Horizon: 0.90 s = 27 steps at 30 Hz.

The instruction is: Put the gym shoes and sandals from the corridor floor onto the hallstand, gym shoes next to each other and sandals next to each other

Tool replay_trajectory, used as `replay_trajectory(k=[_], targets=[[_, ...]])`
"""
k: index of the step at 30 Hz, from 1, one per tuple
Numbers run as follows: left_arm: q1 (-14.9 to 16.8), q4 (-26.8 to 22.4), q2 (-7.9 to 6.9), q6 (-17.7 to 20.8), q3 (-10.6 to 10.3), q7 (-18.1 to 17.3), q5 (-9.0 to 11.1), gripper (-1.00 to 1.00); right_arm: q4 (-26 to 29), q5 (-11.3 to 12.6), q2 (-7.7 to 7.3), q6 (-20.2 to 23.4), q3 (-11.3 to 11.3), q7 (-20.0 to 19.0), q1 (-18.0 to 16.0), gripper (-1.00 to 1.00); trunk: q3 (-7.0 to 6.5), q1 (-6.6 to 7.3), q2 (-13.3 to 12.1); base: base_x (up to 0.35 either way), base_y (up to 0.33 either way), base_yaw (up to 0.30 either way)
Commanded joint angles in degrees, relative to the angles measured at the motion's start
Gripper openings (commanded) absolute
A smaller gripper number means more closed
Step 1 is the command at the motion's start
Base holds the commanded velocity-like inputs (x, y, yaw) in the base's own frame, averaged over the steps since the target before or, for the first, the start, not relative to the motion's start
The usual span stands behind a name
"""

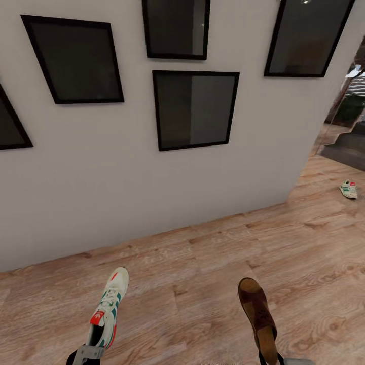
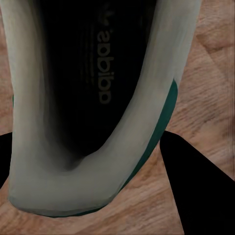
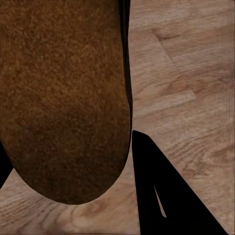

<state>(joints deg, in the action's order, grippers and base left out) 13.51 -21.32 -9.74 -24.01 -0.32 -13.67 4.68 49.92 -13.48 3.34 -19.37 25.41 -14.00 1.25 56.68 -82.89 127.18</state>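
The head view takes in a white wall [image 1: 152, 192] hung with dark framed pictures [image 1: 194, 109] and a second gym shoe [image 1: 349, 189] lying far off on the wood-plank floor [image 1: 213, 263]. The left gripper [image 1: 86, 355] clamps a white, green-striped gym shoe [image 1: 108, 309] by its heel, whose dark printed insole shows in the left wrist view. The right gripper [image 1: 271, 359] grips a flat brown sandal [image 1: 257, 317], its insole grainy in the right wrist view.

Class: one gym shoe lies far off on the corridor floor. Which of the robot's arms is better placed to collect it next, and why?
Neither yet. The left gripper holds a gym shoe, the right gripper a sandal. The far gym shoe lies on the robot's right, so the right arm, once emptied.
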Motion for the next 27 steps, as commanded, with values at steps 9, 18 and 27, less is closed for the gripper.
replay_trajectory(k=[9,18,27], targets=[[0.0,0.1,-0.02,-0.1,0.1,-0.5,0.5,-1.0,0.1,-0.1,0.08,-0.1,0.3,-0.4,0.0,-1.0,0.03,0.01,0.0,0.0,0.0,-0.3],[0.0,0.1,-0.02,-0.1,0.1,-0.5,0.5,-1.0,0.2,-0.1,0.08,-0.1,0.3,-0.4,0.0,-1.0,0.03,0.01,0.0,0.0,0.0,-0.3],[0.0,0.1,-0.02,-0.2,0.1,-0.5,0.6,-1.0,0.2,-0.1,0.08,-0.1,0.3,-0.4,0.0,-1.0,0.03,0.01,0.0,0.0,0.0,-0.3]])
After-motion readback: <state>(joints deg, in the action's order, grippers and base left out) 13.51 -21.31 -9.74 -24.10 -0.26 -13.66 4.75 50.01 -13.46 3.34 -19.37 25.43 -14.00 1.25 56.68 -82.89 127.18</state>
